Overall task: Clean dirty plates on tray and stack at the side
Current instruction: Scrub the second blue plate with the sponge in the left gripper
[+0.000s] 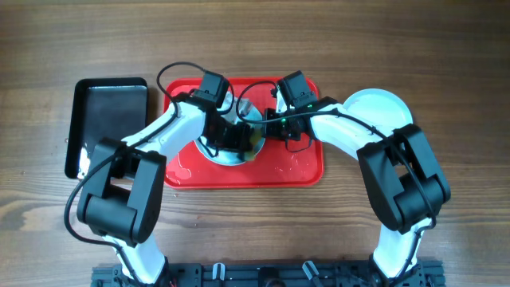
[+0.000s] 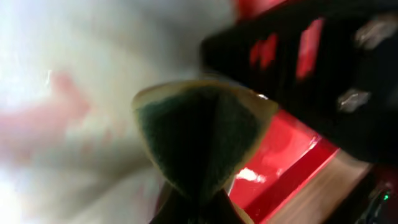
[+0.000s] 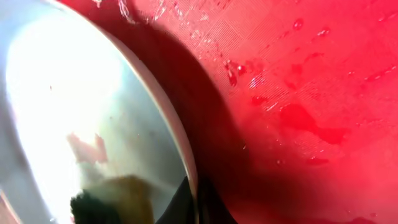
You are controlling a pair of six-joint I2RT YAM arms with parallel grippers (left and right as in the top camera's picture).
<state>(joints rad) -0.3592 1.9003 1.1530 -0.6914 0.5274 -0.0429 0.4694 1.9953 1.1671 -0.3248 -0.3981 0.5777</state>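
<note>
On the red tray [image 1: 303, 171], the right end effector [image 3: 198, 200] is clamped on the rim of 1 streaked plate [image 3: 81, 93]. The left end effector [image 2: 194, 208] is clamped on a green sponge [image 2: 199, 140] pressed against it. Hard scrubbing could push the wet rim out of that pinch.

A brown wood-grain tabletop [image 1: 255, 231] fills the whole overhead view, its grain running left to right with darker streaks. Light falls evenly over it and shadows stay soft. A black slotted rail [image 1: 263, 275] lines the near edge.
</note>
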